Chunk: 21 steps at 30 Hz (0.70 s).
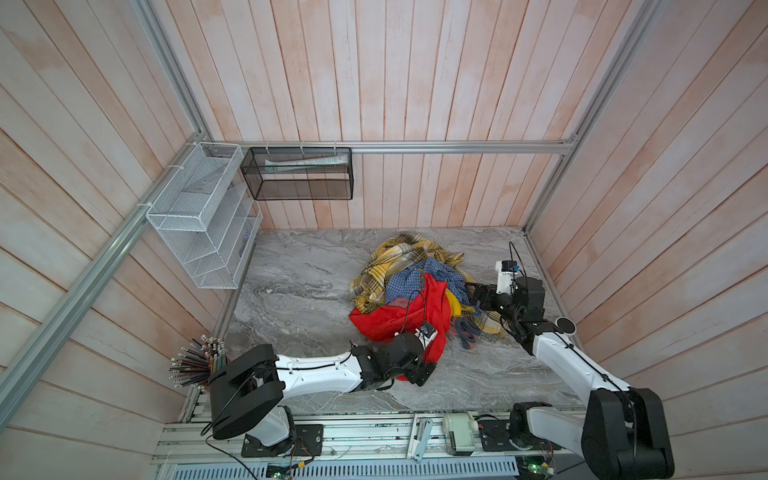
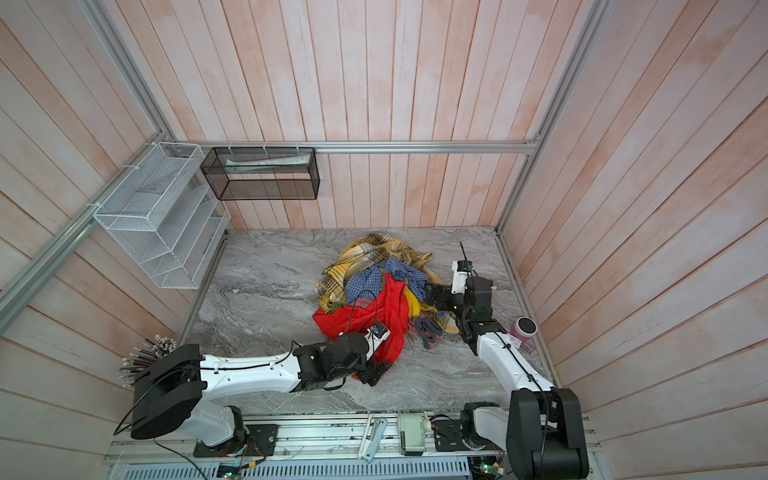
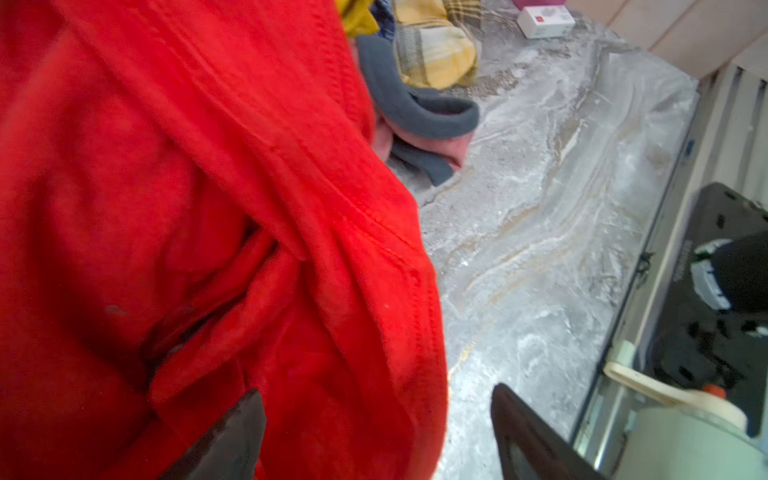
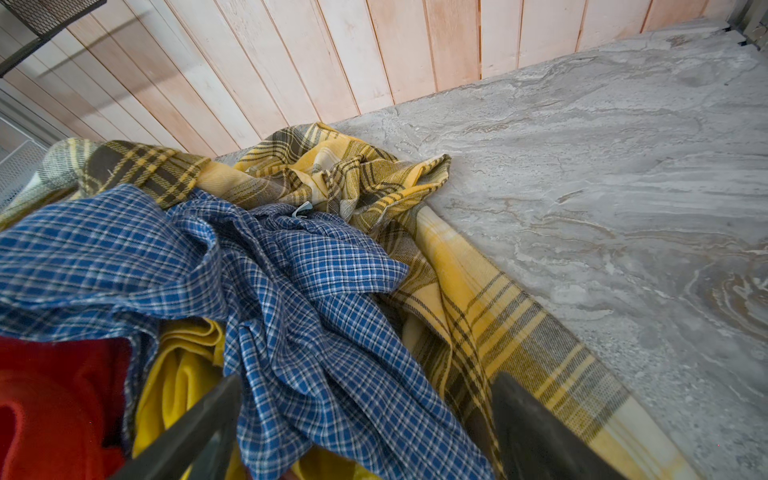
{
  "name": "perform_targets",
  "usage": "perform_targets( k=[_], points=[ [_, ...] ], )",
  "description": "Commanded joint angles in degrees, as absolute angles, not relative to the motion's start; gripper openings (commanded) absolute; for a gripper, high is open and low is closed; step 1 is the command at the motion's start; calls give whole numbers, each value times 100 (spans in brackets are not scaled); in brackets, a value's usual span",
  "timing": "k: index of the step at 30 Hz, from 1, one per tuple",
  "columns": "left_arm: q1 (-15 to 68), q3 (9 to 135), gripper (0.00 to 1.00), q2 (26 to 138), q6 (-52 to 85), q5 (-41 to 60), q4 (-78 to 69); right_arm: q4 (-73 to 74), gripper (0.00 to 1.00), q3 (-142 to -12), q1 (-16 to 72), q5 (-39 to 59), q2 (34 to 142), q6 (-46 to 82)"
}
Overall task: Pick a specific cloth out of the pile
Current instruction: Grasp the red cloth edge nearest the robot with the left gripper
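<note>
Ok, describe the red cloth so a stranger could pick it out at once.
On the grey marble table, a pile of garments sits toward the back right. The red cloth spills from its near side toward the left gripper. It alone is plain bright red: the blue checked shirt and yellow plaid cloth behind it are patterned.

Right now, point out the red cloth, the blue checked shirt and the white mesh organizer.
red cloth (image 1: 388, 322): a top view, on its spread lower fold.
blue checked shirt (image 4: 291, 299): right wrist view, on its crumpled middle.
white mesh organizer (image 1: 199, 216): a top view, on its front mesh wall.
</note>
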State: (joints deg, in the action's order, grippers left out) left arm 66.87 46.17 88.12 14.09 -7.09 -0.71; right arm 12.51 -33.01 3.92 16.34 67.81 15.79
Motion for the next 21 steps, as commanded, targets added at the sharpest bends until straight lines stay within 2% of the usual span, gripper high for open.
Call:
perform_targets(
  k=[1,7,10,12,14,20,21],
  points=[
    [6701,4577,89,9002,1490,-650,6,1142,94,-3356,359,1607,6749,1467],
    [6715,5479,90,10011,1265,-1128,466,1134,94,-3361,360,1644,6750,1468],
    [6715,5933,87,10513,1219,-1183,728,1075,94,-3356,352,1602,6700,1425],
    [6715,5912,81,10613,1286,-1203,680,1064,94,-3331,335,1583,6665,1410],
    [6715,5761,66,10524,1346,-1256,582,1071,94,-3311,325,1582,6640,1415],
    [6715,5474,0,9605,1353,-1766,512,1097,94,-3301,314,1657,6693,1431],
    [6715,5437,0,9425,1304,-1866,488,1102,94,-3298,316,1661,6697,1441]
  ],
)
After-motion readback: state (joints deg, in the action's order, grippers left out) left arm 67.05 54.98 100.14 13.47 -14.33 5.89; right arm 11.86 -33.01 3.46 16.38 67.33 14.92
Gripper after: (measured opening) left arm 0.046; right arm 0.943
